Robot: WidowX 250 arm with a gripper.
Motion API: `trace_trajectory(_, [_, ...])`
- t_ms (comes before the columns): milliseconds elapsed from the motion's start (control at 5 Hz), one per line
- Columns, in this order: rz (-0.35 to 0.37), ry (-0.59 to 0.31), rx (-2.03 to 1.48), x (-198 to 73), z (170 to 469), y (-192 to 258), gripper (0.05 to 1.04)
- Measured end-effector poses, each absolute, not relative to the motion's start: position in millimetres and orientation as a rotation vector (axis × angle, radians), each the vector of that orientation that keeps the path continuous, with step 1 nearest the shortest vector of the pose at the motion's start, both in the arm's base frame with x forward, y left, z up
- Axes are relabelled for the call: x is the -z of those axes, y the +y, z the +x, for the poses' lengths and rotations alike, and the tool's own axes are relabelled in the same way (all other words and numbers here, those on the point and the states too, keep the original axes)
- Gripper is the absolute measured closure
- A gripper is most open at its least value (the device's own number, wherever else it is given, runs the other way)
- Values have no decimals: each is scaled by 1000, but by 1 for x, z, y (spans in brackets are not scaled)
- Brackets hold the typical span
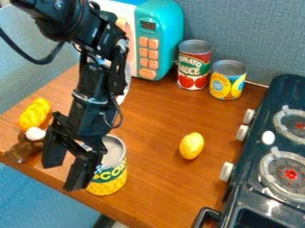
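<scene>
Hanging open, black pincer (pixel 64 173), beside can (pixel 116 164), yellow label (pixel 108 183), green lettered band (pixel 113 174)

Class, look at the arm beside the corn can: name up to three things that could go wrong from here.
1. The end effector is right by the corn can; a small sideways shift could knock it over.
2. That can stands near the edge of the wooden table, so a push might send it off.
3. The brown item also lies near the edge, close to the open fingers, and could be brushed off.
</scene>
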State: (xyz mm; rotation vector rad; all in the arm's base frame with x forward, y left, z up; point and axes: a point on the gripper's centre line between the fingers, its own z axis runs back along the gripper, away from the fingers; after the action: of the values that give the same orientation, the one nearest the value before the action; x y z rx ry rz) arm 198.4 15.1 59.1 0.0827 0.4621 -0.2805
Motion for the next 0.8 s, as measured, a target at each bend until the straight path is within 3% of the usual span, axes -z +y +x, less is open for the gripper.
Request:
trace_trajectory(200, [85, 489, 254, -45, 211, 14, 77])
trace_trajectory(800, [25, 262, 152, -60, 290, -2, 77])
